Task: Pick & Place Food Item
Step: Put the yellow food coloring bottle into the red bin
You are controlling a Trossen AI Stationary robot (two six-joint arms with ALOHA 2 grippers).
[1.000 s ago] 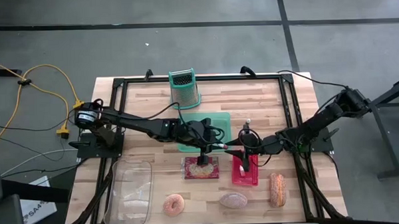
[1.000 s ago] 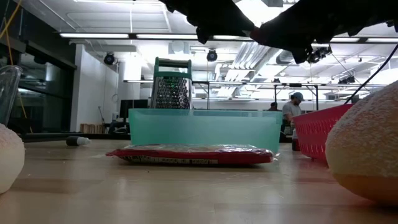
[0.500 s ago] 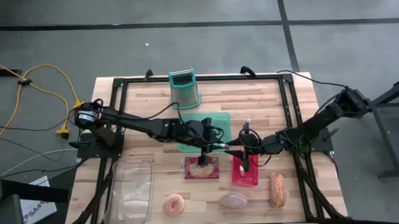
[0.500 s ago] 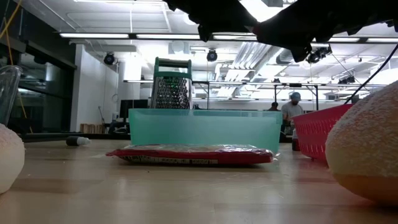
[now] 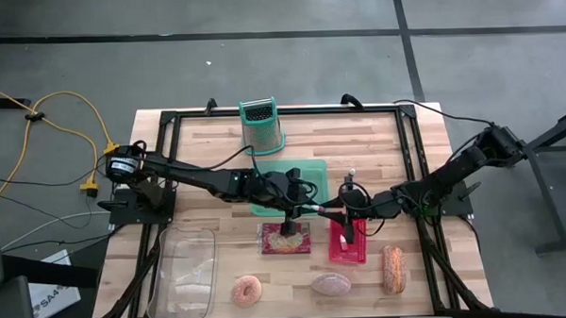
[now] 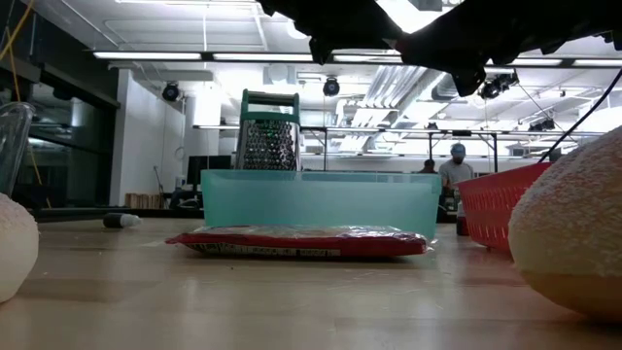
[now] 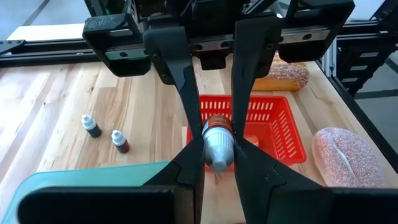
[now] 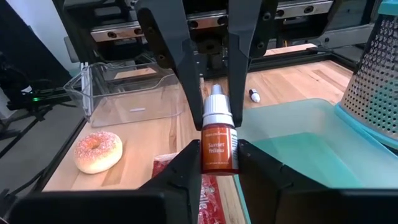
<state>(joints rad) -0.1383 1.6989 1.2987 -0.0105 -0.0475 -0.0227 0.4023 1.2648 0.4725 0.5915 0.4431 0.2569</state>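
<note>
From above, the left end effector (image 5: 287, 229) hangs over the red packet (image 5: 285, 238) just in front of the teal tray (image 5: 313, 167), while the right end effector (image 5: 347, 234) sits over the red basket (image 5: 359, 254) beside that packet, with a donut (image 5: 246, 291) and two bread pieces lying nearer the surface's front edge. At surface height the packet (image 6: 297, 242) lies flat against the tray's (image 6: 321, 199) front wall, the grater (image 6: 269, 133) rising behind it. The left wrist camera shows its fingers (image 7: 186, 93) clamped on a small grey-capped bottle (image 7: 217, 139) above the basket (image 7: 283, 129), and the right wrist camera shows its fingers (image 8: 177, 56) pinching an orange dropper bottle (image 8: 218, 140) near the tray's corner.
</note>
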